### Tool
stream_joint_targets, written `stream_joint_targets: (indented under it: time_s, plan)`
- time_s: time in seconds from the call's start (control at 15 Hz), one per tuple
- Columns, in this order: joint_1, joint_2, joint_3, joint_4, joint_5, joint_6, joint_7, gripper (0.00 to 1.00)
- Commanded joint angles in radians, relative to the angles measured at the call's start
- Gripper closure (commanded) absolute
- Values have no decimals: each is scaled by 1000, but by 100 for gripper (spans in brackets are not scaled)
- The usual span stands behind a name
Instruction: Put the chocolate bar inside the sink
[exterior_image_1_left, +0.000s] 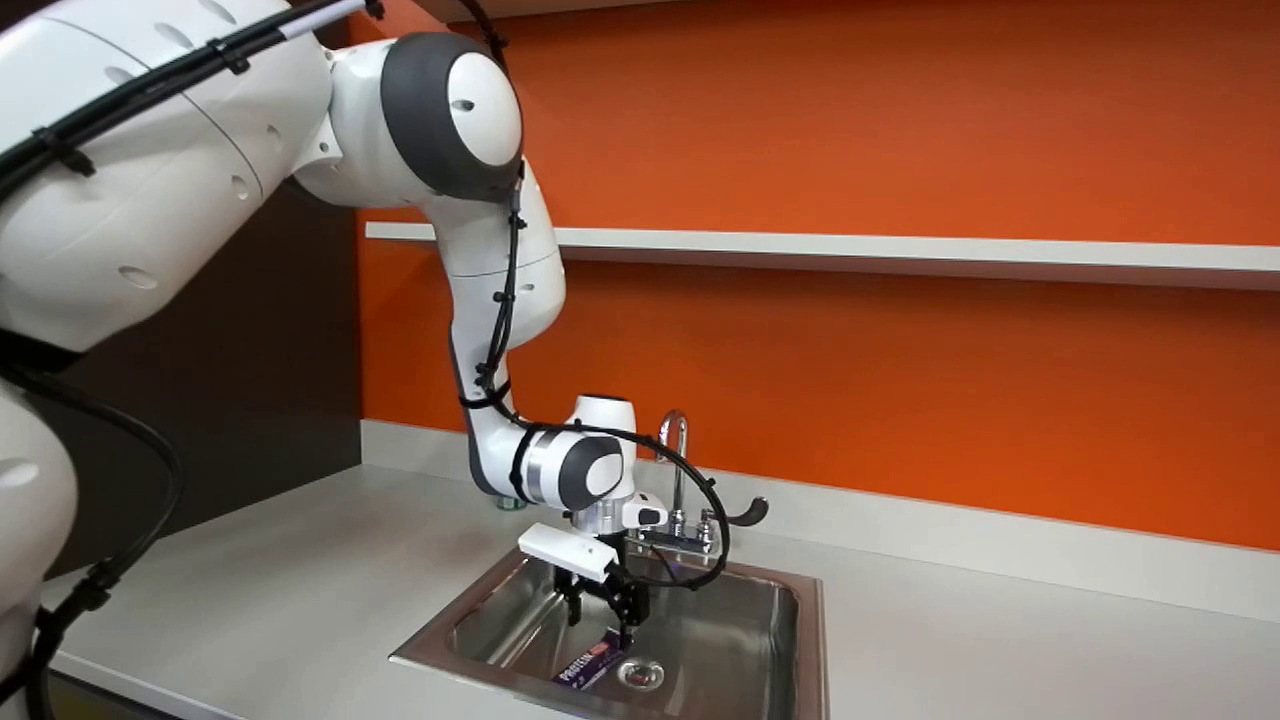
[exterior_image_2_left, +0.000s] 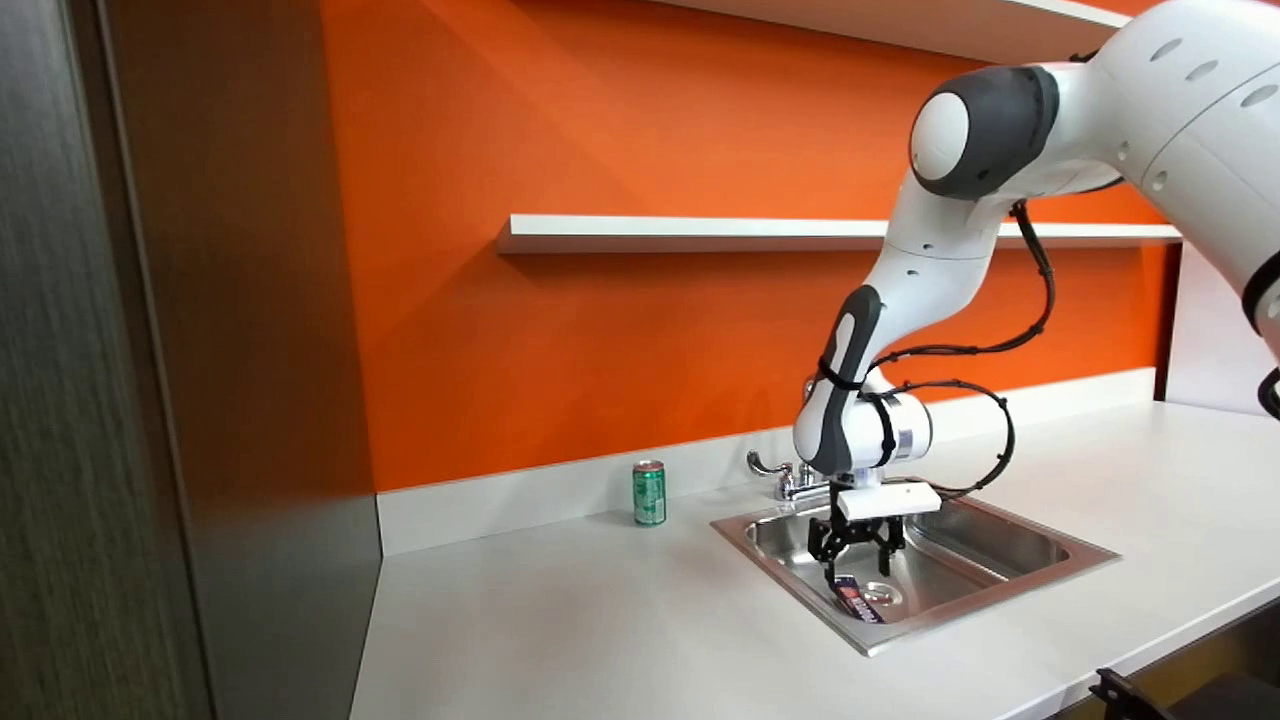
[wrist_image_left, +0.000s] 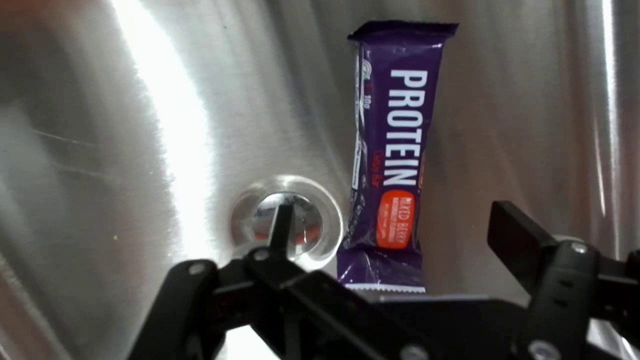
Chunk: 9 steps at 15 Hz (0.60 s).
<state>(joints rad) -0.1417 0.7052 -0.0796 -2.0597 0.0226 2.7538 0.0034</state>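
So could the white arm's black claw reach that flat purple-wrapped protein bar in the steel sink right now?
Probably yes: the black gripper hangs open, the bar shows between its fingers in the wrist view, and nothing lies on it. Fingertip height is hard to judge.

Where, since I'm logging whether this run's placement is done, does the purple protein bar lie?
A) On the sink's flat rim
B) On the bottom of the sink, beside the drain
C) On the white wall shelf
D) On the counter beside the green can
B: in the wrist view the purple bar lies on the bottom of the sink beside the drain, with the gripper open above it.
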Motion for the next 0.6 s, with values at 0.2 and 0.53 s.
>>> stream_joint_targets:
  time_s: [0.2,0.53]
  plan:
    - [-12,-212,11,-179,20,47,-16,0]
    - [6,-390,-4,-352,4,41,-13,0]
